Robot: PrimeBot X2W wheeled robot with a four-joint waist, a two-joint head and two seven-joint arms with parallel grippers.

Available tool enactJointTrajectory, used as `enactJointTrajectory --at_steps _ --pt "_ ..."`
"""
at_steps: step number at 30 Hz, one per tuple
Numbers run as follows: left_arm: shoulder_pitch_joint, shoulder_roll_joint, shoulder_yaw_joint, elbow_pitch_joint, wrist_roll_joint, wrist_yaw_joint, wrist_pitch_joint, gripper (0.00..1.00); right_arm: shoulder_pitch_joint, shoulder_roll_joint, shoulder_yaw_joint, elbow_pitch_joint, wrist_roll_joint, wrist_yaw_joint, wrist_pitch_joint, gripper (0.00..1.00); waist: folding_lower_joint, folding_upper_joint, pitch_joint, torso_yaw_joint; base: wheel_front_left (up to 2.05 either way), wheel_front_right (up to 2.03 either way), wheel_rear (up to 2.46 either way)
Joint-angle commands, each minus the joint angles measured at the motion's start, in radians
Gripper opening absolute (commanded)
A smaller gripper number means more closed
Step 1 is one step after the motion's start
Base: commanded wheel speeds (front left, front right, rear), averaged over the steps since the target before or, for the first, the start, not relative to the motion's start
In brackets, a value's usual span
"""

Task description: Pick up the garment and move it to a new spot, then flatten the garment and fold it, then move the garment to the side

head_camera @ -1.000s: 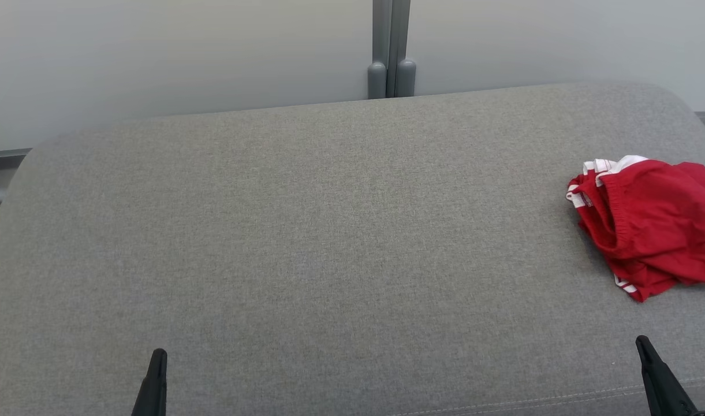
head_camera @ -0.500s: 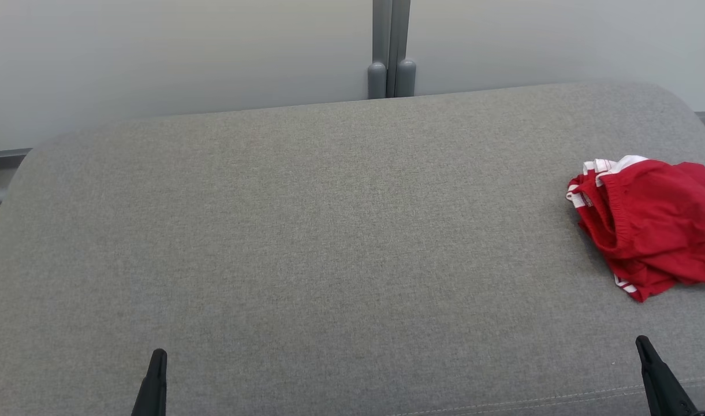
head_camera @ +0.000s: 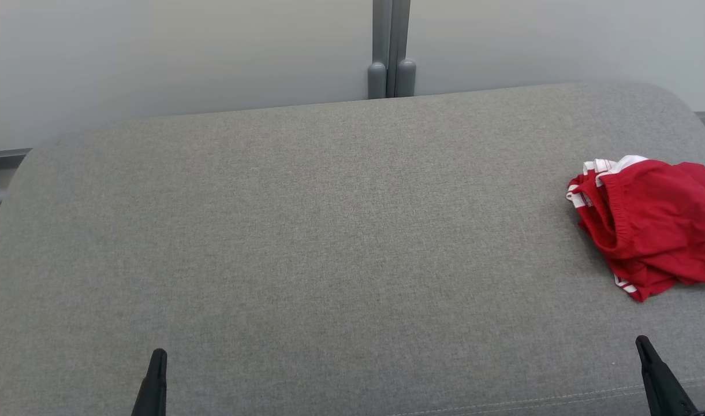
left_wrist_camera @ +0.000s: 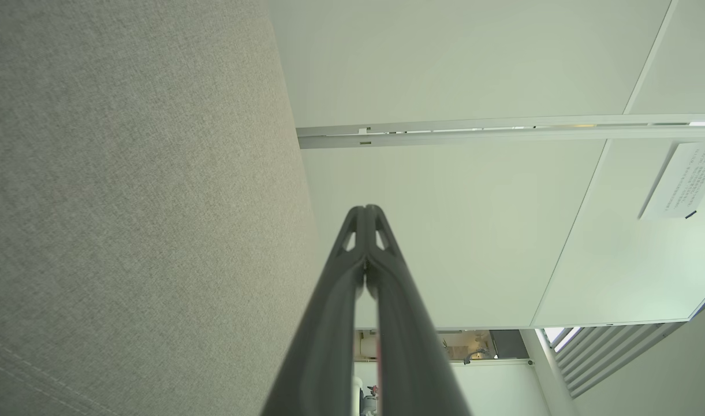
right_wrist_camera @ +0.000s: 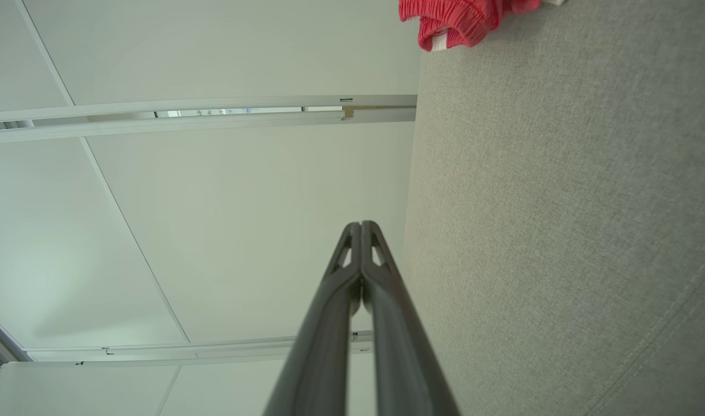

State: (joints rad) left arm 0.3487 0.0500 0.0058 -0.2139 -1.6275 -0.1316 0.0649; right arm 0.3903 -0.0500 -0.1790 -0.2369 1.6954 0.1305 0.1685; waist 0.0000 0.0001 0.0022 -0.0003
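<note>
- Lying in a rumpled heap, the red garment (head_camera: pixel 652 231) sits at the right end of the grey cushion (head_camera: pixel 329 231), partly cut off by the picture's edge.
- It is neither spread flat nor squarely folded. Off to the side like this, it could be waiting to be lifted or could have been set aside after a loose fold.
- Its elastic waistband faces left, toward the cushion's middle. The long axis seems to run left to right, though the hidden right end leaves that unsure.
- The left gripper (left_wrist_camera: pixel 365 209) and right gripper (right_wrist_camera: pixel 361 224) sit at the near edge, fingers pressed together, grasping nothing. The right one is nearer the cloth.
</note>
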Motion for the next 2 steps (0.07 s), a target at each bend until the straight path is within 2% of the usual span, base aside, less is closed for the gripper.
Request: enactJointTrajectory --at_steps 1,2 --pt "0.01 -0.002 0.005 -0.001 -0.002 -0.002 0.003 0.0 0.012 -0.001 0.0 -0.005 0.003 0.0 -0.002 0.0 0.0 -0.0001 0.0 0.0 0.0 0.0 0.0" --pt "0.01 -0.002 0.005 -0.001 -0.002 -0.002 0.003 0.0 0.012 -0.001 0.0 -0.005 0.003 0.0 -0.002 0.0 0.0 -0.0001 0.0 0.0 0.0 0.0 0.0"
